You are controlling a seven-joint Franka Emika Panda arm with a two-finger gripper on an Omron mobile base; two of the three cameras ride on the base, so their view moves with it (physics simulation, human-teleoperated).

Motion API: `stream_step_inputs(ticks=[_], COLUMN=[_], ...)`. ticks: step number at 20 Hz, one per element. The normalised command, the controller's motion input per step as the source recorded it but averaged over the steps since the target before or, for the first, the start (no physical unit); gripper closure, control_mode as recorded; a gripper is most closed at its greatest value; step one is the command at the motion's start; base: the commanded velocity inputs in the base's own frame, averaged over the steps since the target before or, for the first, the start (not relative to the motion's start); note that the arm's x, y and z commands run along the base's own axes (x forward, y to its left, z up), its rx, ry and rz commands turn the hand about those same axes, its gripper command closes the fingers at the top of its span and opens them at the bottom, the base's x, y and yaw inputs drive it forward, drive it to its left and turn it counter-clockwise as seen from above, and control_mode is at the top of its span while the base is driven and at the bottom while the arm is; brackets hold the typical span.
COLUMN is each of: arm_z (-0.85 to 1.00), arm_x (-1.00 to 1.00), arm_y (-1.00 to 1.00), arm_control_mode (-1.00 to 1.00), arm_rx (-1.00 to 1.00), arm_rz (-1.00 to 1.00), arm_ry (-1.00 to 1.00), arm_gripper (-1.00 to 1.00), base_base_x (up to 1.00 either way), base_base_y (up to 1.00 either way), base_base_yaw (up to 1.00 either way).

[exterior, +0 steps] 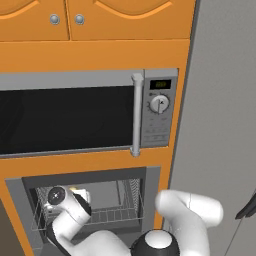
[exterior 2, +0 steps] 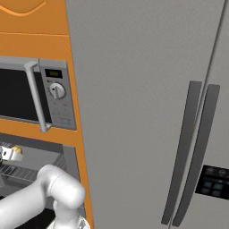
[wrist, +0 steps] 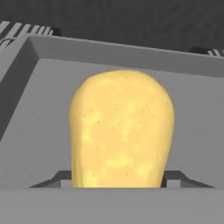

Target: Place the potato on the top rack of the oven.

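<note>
The yellow-tan potato (wrist: pixel 121 131) stands between my two dark fingertips (wrist: pixel 61 178), and my gripper (wrist: pixel 118 180) is shut on it. It hangs just over the flat grey tray (wrist: pixel 39 131), whose raised rim runs behind it. In the left base view my arm reaches into the oven (exterior: pixel 154 182), and the potato (exterior: pixel 75 189) shows as a small yellow spot above the top rack (exterior: pixel 117 215), a silver wire grid. From the right, the potato (exterior 2: pixel 16 149) sits at the end of my hand, inside the cavity's left part.
A steel-fronted microwave (exterior: pixel 75 120) with a long vertical handle (exterior: pixel 136 115) sits right above the oven. Orange cabinets (exterior: pixel 100 20) are higher up. A tall grey fridge (exterior 2: pixel 147 112) stands to the right, its wall close to my arm.
</note>
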Motion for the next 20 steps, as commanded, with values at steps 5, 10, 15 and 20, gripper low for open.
stream_step_inputs(ticks=[5, 10, 15, 20], arm_z=[0.08, 0.61, 0.68, 0.66], arm_x=[-0.02, -0.42, -0.69, -0.74], arm_y=[0.0, -0.01, -0.31, -0.84], arm_control_mode=[-1.0, -1.0, -1.0, -1.0], arm_rx=[0.0, 0.0, 0.06, 0.22], arm_rz=[-0.01, -0.03, -0.09, -0.09], arm_ry=[0.0, -0.02, 0.0, 0.02], arm_gripper=[-1.0, -1.0, -1.0, -1.0], base_base_x=[0.0, 0.0, 0.0, 0.0], base_base_y=[0.0, 0.0, 0.0, 0.0], base_base_yaw=[0.0, 0.0, 0.0, 0.0])
